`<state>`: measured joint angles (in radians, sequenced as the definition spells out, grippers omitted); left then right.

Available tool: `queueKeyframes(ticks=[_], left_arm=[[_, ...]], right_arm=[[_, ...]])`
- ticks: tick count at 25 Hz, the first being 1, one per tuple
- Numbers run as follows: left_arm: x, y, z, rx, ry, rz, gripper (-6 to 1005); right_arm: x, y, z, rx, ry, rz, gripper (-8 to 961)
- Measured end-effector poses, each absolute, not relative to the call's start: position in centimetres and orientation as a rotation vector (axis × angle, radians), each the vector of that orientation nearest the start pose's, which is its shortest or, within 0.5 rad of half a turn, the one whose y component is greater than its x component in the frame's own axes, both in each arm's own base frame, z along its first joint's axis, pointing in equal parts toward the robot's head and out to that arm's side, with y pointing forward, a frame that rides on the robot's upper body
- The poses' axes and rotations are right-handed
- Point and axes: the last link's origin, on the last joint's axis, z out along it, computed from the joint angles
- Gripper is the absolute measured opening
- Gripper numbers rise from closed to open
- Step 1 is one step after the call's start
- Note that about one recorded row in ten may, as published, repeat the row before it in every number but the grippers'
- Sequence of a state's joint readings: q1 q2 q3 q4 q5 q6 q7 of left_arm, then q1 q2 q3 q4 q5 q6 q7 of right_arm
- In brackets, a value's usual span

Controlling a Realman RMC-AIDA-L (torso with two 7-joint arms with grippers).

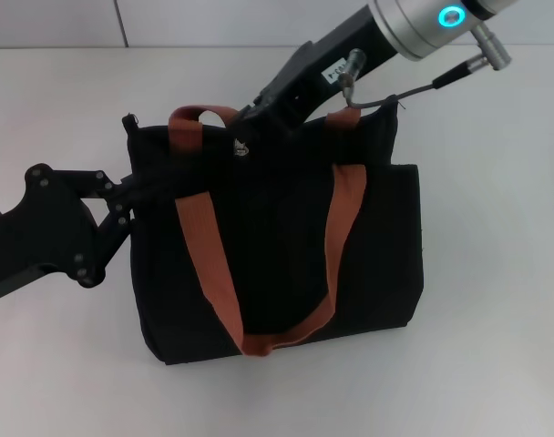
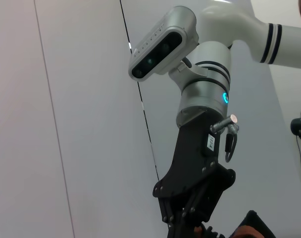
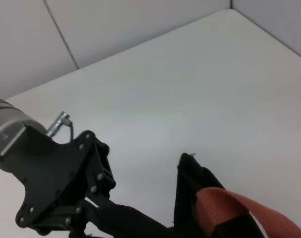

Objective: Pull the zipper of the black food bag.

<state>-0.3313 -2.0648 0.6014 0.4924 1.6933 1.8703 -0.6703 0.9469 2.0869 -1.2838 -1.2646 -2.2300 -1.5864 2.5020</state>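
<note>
The black food bag (image 1: 286,237) lies on the white table with two brown-orange handles (image 1: 345,209). The small silver zipper (image 1: 239,148) sits on the bag's top edge, left of middle. My right gripper (image 1: 245,129) reaches down from the upper right, its fingers closed together right at the zipper pull. My left gripper (image 1: 142,189) comes from the left and is shut on the fabric at the bag's top left corner. The right wrist view shows the left gripper (image 3: 105,210) pinching black fabric, with the bag's corner (image 3: 190,183) beside it. The left wrist view shows the right gripper (image 2: 190,230) from below.
The white table (image 1: 496,273) spreads around the bag on all sides. A wall with panel seams (image 1: 120,23) stands behind the table's far edge. A cable (image 1: 414,89) hangs from the right wrist over the bag's top right corner.
</note>
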Motion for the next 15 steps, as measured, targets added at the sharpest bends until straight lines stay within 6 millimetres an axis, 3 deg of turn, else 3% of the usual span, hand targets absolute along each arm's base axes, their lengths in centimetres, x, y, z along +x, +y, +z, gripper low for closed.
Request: queueKeyframes(ticks=[15], left_arm=[[-28.0, 25.8, 2.4, -2.389, 0.070, -1.085, 28]], right_arm=[[6.7, 35.4, 2.2, -2.822, 0.700, 0.037, 53]])
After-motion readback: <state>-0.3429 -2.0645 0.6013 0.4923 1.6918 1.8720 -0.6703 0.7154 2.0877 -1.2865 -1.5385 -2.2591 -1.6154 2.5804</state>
